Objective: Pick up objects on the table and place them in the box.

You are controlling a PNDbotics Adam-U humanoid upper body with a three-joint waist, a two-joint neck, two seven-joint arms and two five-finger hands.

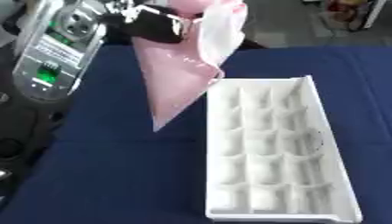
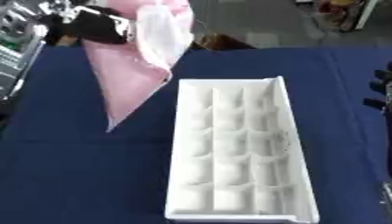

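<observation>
Left eye view shows the white box [image 1: 275, 148], a long tray split into a grid of small compartments, lying on the blue bench [image 1: 115, 175] with its short end toward the camera. Up and to the left of the box, the left hand [image 1: 149, 24] is curled around the top of a pink bag [image 1: 180, 74], holding it in the air. The bag hangs down to a sharp corner that points at the bench just left of the box's long side, and its upper edge reaches the box's far left corner. A white, thin fold of the bag drapes over the pink part above that corner. Left of the box, at the picture's edge, the silver and black arm [image 1: 54, 52] comes in. In the right eye view, the right hand [image 2: 381, 89] shows only as dark fingers at the edge, right of the box; it is wide open.
</observation>
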